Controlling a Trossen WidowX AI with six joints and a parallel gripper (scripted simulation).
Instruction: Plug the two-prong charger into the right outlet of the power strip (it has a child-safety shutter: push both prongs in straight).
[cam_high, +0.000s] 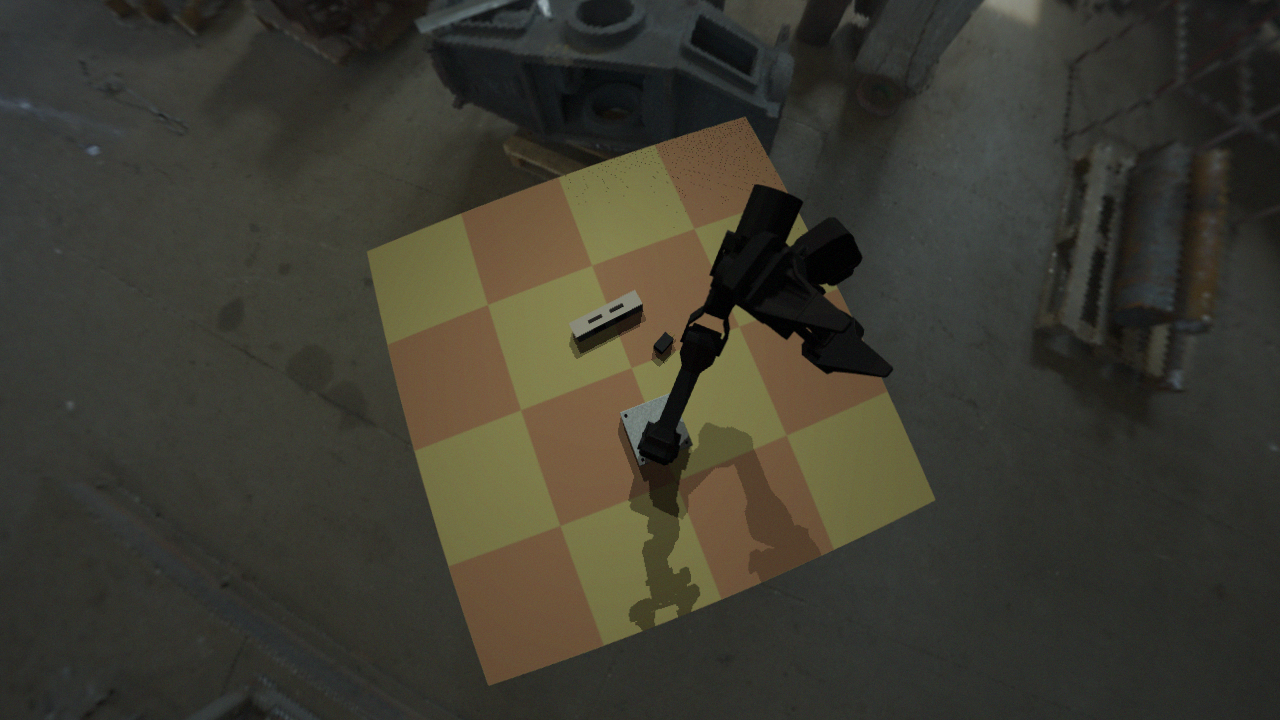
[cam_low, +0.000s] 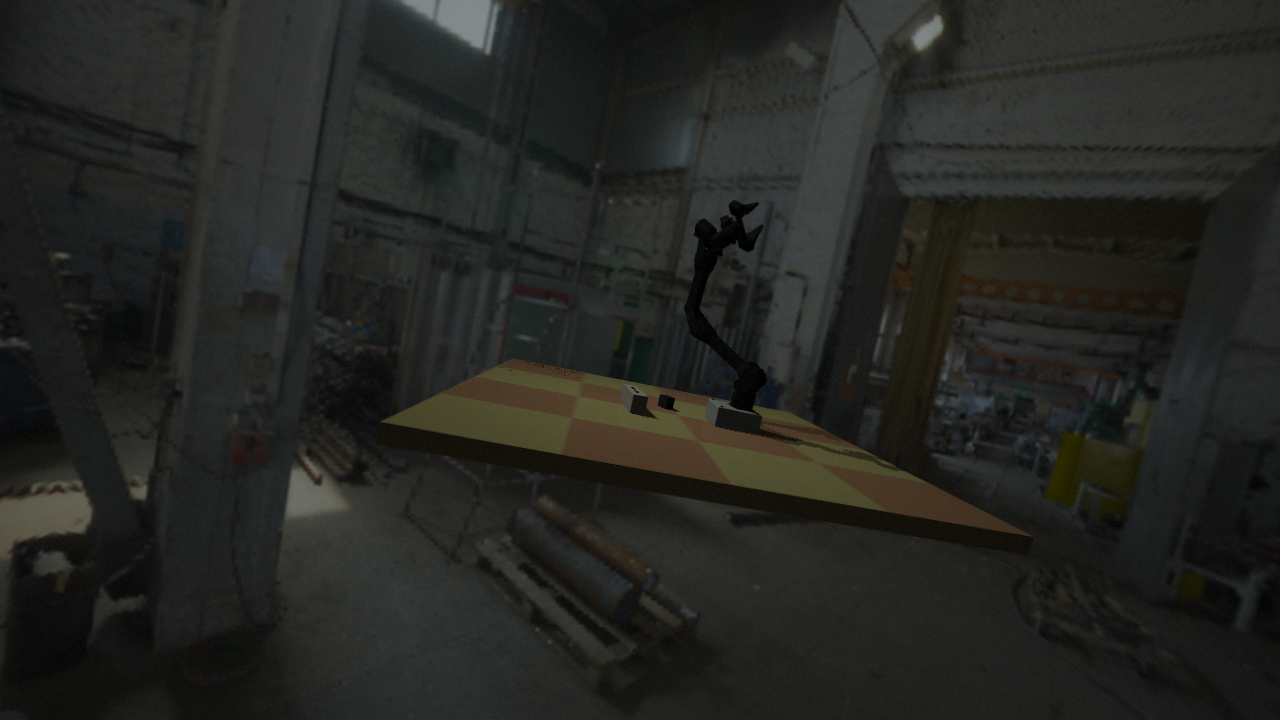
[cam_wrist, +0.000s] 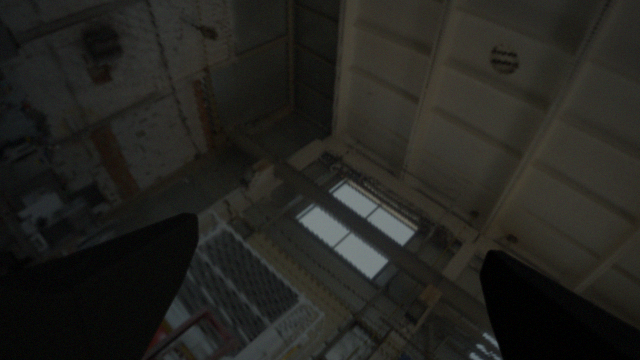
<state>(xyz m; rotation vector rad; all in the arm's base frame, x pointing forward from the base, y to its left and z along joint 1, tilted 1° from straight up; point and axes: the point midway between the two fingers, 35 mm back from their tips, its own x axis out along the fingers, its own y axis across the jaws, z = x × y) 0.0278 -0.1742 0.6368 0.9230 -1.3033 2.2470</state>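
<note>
The white power strip (cam_high: 606, 320) lies on the checkered board with two dark outlets on its top face; it also shows in the exterior view (cam_low: 634, 399). The small black two-prong charger (cam_high: 663, 342) sits on the board just right of the strip, also seen in the exterior view (cam_low: 665, 402). My gripper (cam_high: 845, 344) is raised high above the board, far from both, pointing up and away. It is open and empty; in the wrist view its two dark fingers stand wide apart against the hall's ceiling and walls.
The arm's base (cam_high: 655, 431) stands on a grey plate near the board's middle. The checkered board (cam_high: 626, 385) ends in open edges on all sides. A large grey machine casting (cam_high: 608, 62) sits beyond the far edge.
</note>
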